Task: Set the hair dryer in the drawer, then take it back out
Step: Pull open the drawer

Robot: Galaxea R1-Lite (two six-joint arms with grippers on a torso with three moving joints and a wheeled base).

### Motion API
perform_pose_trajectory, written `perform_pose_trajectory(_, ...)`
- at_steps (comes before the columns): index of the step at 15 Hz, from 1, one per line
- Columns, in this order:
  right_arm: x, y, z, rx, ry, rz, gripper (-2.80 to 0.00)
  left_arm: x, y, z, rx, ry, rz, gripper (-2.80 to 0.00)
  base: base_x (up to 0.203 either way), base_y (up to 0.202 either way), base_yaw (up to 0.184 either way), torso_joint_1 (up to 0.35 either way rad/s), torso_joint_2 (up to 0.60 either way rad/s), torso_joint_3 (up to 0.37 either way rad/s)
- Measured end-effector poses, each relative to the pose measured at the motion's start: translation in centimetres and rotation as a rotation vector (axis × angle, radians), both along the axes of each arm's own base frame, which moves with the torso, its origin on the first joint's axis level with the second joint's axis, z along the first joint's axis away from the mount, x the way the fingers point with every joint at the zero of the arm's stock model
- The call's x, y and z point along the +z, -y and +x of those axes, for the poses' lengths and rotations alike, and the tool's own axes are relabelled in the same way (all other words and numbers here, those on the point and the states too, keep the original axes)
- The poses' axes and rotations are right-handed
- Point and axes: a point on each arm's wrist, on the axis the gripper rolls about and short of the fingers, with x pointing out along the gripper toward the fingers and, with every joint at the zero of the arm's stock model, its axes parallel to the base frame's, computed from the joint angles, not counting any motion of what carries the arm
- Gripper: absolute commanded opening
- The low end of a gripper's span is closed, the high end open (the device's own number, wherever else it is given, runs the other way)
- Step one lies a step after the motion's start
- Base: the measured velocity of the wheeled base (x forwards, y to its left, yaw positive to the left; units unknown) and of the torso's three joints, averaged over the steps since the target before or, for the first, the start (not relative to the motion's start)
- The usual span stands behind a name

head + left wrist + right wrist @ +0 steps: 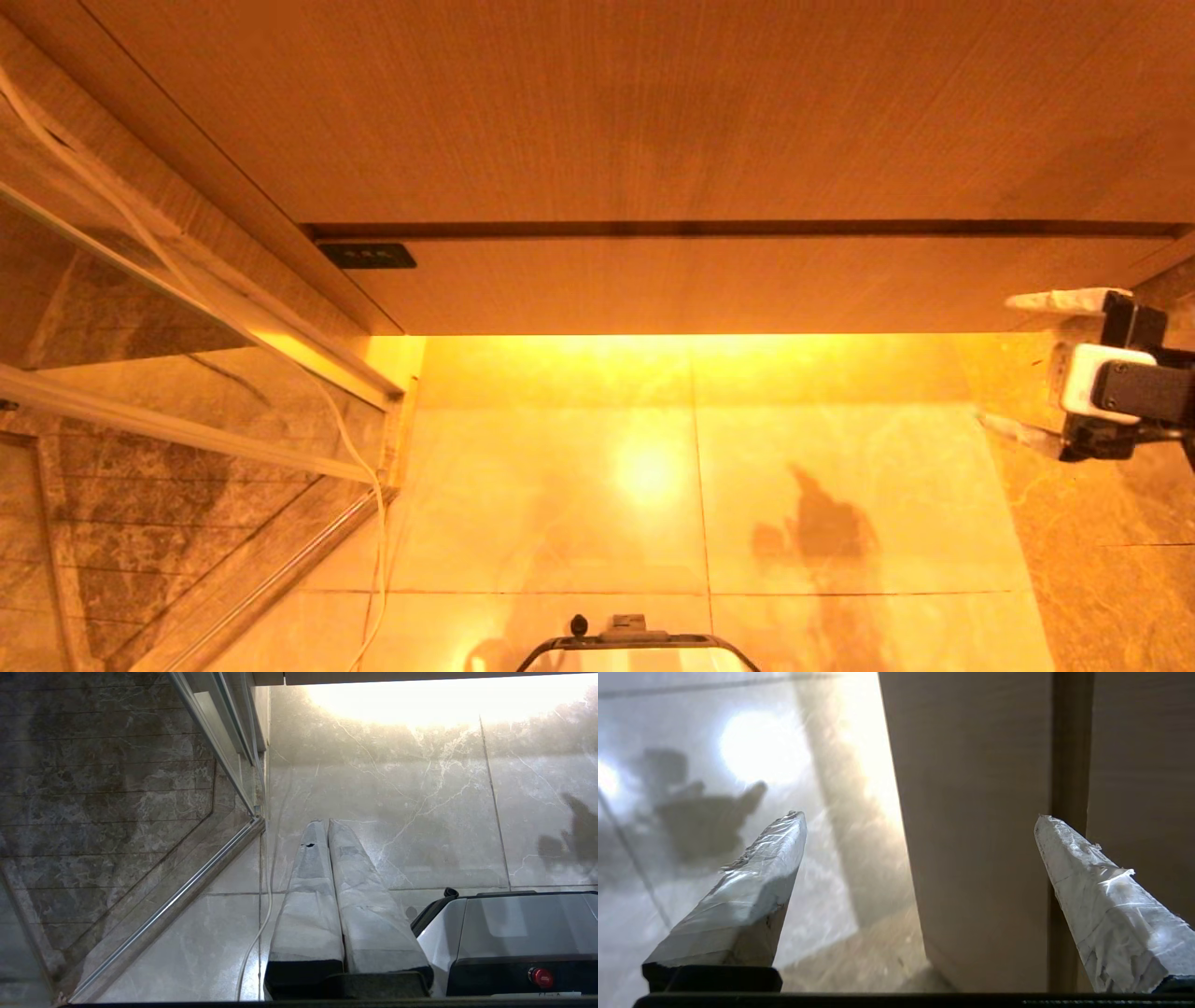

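The drawer [747, 285] is pushed in under the wooden countertop [607, 112], its flat wood-grain front carrying a small black label [366, 255] at the left end. The hair dryer is out of view. At the drawer's right end my right gripper [1027, 366] stands open with nothing between its taped fingers. In the right wrist view, that gripper [919, 816] straddles the drawer front [971, 835]. One fingertip is over the floor and the other is near the dark gap below the countertop. My left gripper [324, 821] hangs shut and empty above the floor tiles.
A glass partition with metal rails [187, 373] stands at the left, and a white cable [373, 485] runs down beside it. Glossy marble floor tiles [560, 485] lie below the drawer. The robot's base [635, 644] shows at the near edge.
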Motion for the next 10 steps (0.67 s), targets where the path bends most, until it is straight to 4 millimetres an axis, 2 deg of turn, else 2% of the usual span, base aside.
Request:
perform_pose_trajectory(4,0.2,0.0,4.3,0.098,0.054,0.049,0.0,0.0,0.0,0.0,0.0,0.0,0.0,-2.8,0.0,0.0,0.0,0.0,0.0,0.0)
perform_pose_trajectory(7,0.0,-0.6,6.3,0.226,0.087,0.074,0.0,0.0,0.0,0.0,0.0,0.0,0.0,-2.8,0.0,0.0,0.0,0.0,0.0,0.0)
perform_pose_trajectory(10,0.2,-1.1,7.8,0.244,0.076,0.092,0.0,0.0,0.0,0.0,0.0,0.0,0.0,-2.8,0.0,0.0,0.0,0.0,0.0,0.0)
